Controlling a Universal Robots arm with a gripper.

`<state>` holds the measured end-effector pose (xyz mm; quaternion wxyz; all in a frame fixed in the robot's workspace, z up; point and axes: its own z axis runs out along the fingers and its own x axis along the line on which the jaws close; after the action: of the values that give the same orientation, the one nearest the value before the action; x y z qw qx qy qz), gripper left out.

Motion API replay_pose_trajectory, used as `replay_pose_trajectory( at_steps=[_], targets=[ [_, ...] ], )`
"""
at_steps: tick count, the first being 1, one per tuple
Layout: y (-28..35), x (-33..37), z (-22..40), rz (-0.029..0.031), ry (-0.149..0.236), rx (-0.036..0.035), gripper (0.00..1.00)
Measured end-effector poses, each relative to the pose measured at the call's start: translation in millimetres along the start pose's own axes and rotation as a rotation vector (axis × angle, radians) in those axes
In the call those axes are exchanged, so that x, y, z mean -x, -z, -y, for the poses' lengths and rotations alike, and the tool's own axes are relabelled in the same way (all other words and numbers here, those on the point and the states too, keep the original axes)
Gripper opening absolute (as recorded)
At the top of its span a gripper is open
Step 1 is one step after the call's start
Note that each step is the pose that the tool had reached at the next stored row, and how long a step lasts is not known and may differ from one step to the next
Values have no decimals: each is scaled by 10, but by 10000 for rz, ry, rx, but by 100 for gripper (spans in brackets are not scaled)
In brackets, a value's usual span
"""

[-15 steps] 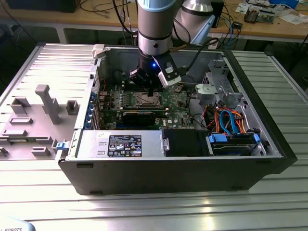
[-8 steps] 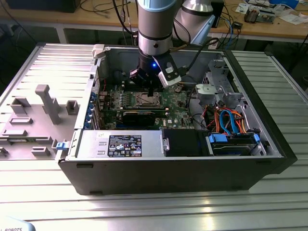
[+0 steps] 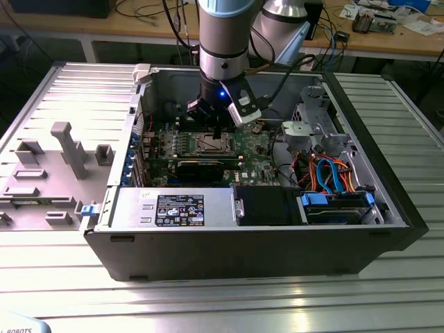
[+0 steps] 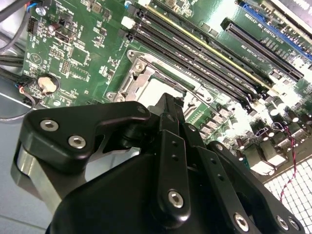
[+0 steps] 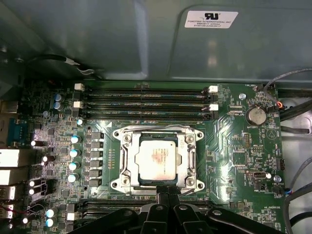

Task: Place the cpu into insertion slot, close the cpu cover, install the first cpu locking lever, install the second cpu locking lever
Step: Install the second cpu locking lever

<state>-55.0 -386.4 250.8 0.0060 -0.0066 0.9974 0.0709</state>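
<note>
The cpu [image 5: 157, 160], a dull silver square, lies in the insertion slot [image 5: 199, 185] on the green motherboard [image 5: 234, 146]. The cpu cover [image 5: 158, 132] lies flat over it, and the chip shows through its window. My gripper [image 5: 167, 191] is shut, with its two black fingertips pressed together at the edge of the socket frame. The second wrist view has the gripper [image 4: 170, 100] just over the cpu [image 4: 157, 90] and the cpu cover [image 4: 141, 73]. From outside, the gripper [image 3: 217, 133] hangs over the insertion slot [image 3: 211, 144]. I cannot tell the locking levers from the frame's metal.
The motherboard lies inside an open computer case [image 3: 250, 243] on a metal table. Long black memory slots [image 5: 146, 105] run beside the socket. Capacitors [image 5: 74, 158] stand on another side of it. Orange and blue cables [image 3: 333, 177] and a drive cage [image 3: 316, 121] fill the exterior view's right.
</note>
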Motion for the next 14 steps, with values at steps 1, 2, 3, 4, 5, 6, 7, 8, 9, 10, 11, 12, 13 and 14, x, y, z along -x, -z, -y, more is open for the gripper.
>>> replay_pose_trajectory(
  at_steps=[1,2,3,4,5,6,7,8,9,10,11,12,13,14],
  targets=[
    [-2,-1,15,-104,-18,67,11],
    [2,-2,54,-127,-23,100,11],
    [6,-2,81,-138,-22,114,11],
    [10,-2,113,-147,-24,118,11],
    [13,-2,131,-153,-24,120,11],
    [14,-2,145,-168,-27,121,11],
    [12,-3,155,-209,-34,128,11],
    [11,-10,164,-223,-39,134,11],
    [3,-26,174,-226,-37,141,11],
    [-4,-37,178,-229,-37,142,11],
    [-11,-51,181,-231,-37,143,11],
    [-22,-66,187,-244,-39,144,11],
    [-33,-80,192,-264,-41,144,11],
    [-42,-106,194,-275,-43,147,11]
  ],
)
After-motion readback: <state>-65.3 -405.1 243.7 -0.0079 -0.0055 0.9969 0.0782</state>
